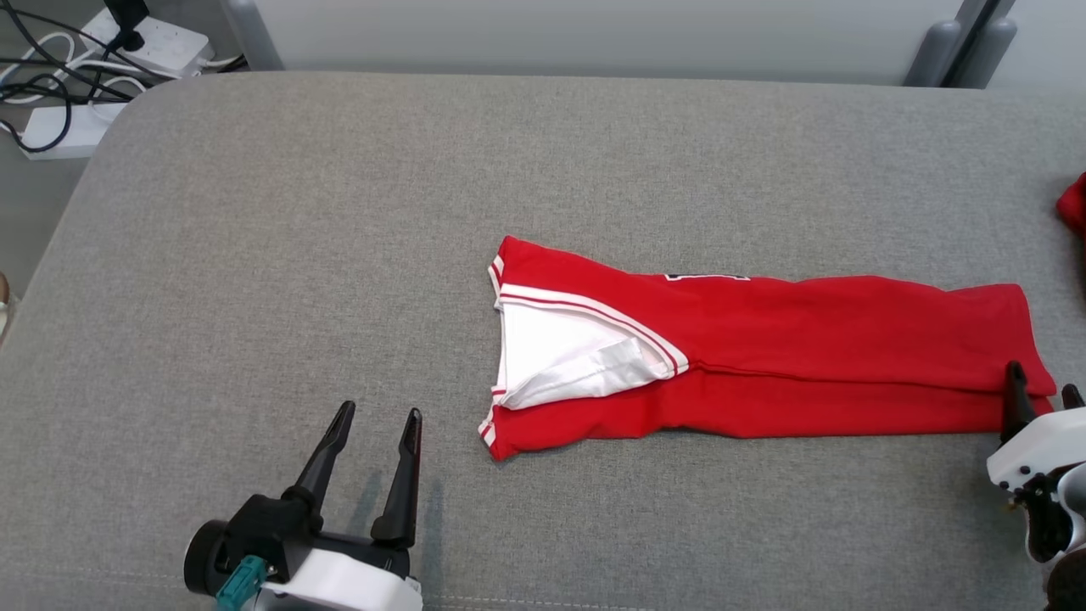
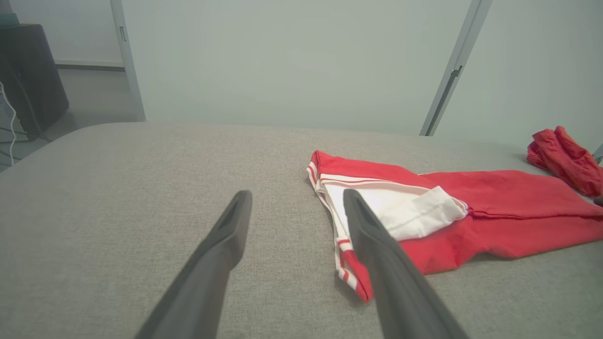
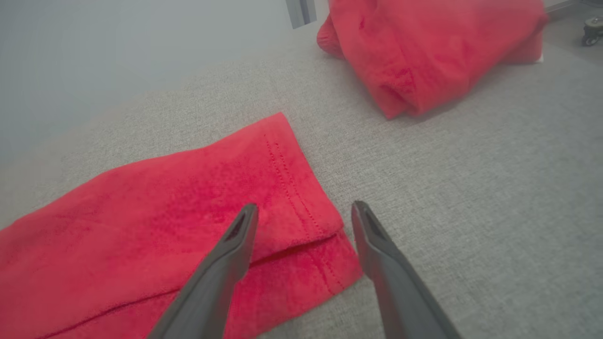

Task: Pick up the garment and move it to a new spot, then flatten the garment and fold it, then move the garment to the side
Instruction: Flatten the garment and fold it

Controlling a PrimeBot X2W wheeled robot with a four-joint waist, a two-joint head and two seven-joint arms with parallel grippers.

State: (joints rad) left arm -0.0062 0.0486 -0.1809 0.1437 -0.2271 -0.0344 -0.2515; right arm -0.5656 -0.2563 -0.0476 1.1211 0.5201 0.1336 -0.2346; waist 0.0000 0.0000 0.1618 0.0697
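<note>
The garment is a red jersey with white trim and a white lining at its neck end, folded lengthwise into a long strip across the grey surface. Its neck end faces my left gripper, which is held open above the bare surface a little to the left of it. My right gripper is open at the hem end, its fingers straddling the near hem corner from above. Nothing is held by either gripper.
A second red cloth lies bunched at the far right edge. The grey padded surface stretches wide to the left and behind the garment. Power strips and cables lie on the floor past the far left corner.
</note>
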